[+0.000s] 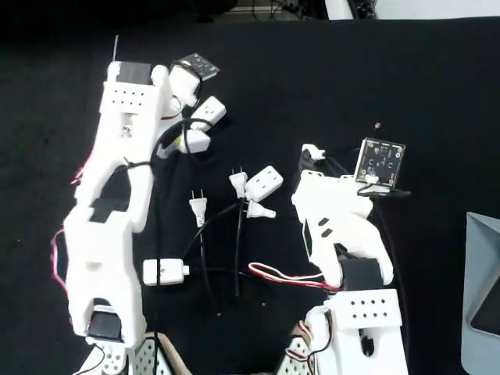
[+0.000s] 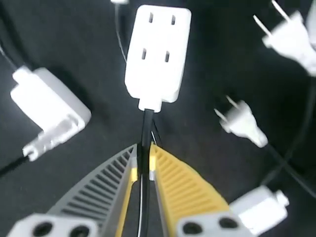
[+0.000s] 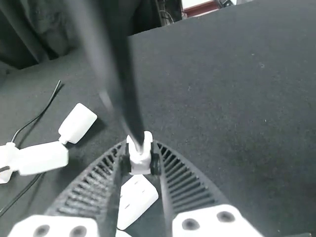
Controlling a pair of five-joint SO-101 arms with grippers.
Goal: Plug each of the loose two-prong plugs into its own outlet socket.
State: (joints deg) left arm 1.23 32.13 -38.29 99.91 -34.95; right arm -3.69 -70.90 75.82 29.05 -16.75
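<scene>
My left gripper is shut on the black cord just behind a white outlet socket. In the high view this gripper sits at the upper left, beside that socket. Two loose two-prong plugs lie beyond it; from above they lie mid-table. My right gripper is shut on a white plug whose black cord runs upward; its prongs are hidden. A white outlet socket lies under it. From above, the right gripper is right of the centre socket.
A white block lies beside the held socket, and another white piece lies close to my left fingers. Black cords cross mid-table. A third plug and a white block lie there. A grey bin stands at the right edge.
</scene>
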